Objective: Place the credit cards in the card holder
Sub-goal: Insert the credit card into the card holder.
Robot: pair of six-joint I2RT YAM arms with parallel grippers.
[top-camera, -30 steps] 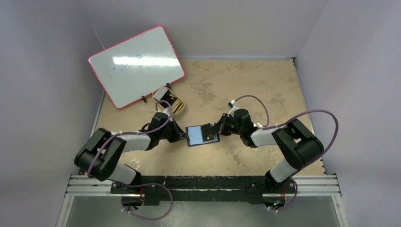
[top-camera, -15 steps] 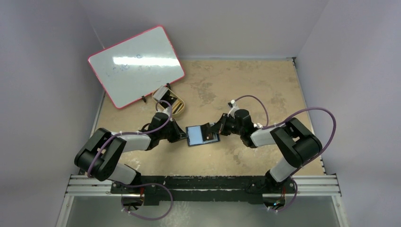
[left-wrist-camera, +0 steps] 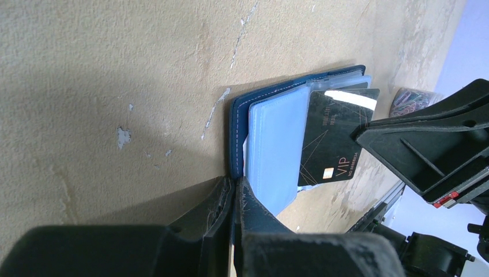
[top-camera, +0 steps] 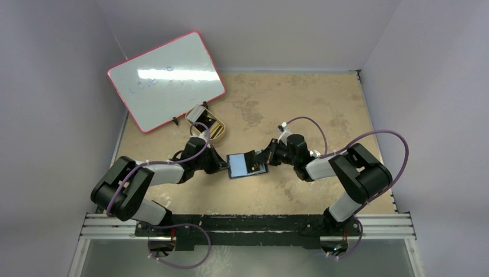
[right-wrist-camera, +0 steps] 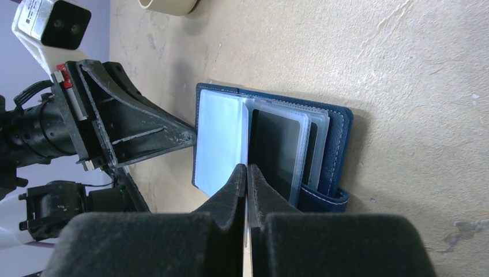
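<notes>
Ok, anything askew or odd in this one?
The black VIP card is held tilted in my right gripper at the open card holder, one corner poking past the clear pockets instead of squared in a sleeve. Nothing else stands out.

The card holder [left-wrist-camera: 236,124] is covered in matt, stitched, leather-like navy material, with glossy translucent plastic inside. The black credit card [left-wrist-camera: 334,138] is smooth and glossy. The desk [left-wrist-camera: 115,69] is rough and mottled.
</notes>
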